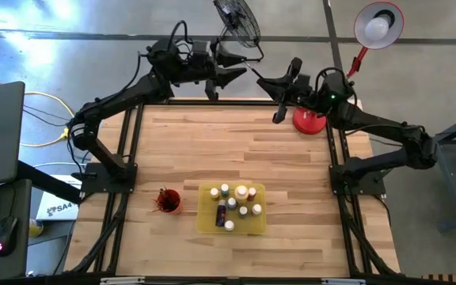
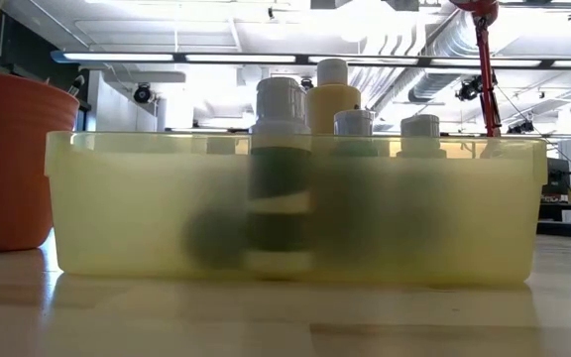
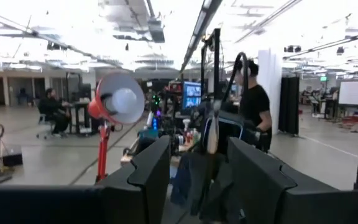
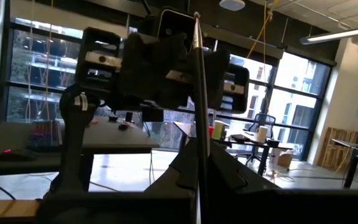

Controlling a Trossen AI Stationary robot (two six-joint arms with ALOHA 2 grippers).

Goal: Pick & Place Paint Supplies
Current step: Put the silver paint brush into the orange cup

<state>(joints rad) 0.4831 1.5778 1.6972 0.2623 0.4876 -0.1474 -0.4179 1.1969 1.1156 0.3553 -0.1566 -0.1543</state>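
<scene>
- Facing each other above the far edge of the table, well away from the yellow tray (image 1: pixel 232 226), the two arms are meeting nose to nose, which I am reading as a hand-over of one thin paintbrush between them.
- The right gripper (image 4: pixel 199 163) is holding its fingers pressed together on the paintbrush (image 4: pixel 198 93), whose thin shaft is running straight up from between them towards the other arm's head.
- The left gripper (image 1: pixel 253 70) is standing with its fingers (image 3: pixel 148 171) partly apart; in its wrist view nothing is sitting between them, so I judge it is holding nothing yet.
- The paint bottles (image 1: pixel 237 202) are standing together inside the yellow tray, pale caps up; from table height the tallest yellowish bottle (image 2: pixel 331 97) and a dark bottle (image 2: pixel 280 178) are showing behind the tray's cloudy wall.
- The red cup (image 1: pixel 167 200), just beside the yellow tray on the left arm's side, is already carrying thin brush-like sticks.
- In my judgement the bottles are done and the brushes are the step in hand; next, the left gripper needs to line up on the shaft and close before the right one lets go, then carry it back to the cup beside the yellow tray.
- A slim shaft is easily slipping or tilting in such a swap.
</scene>
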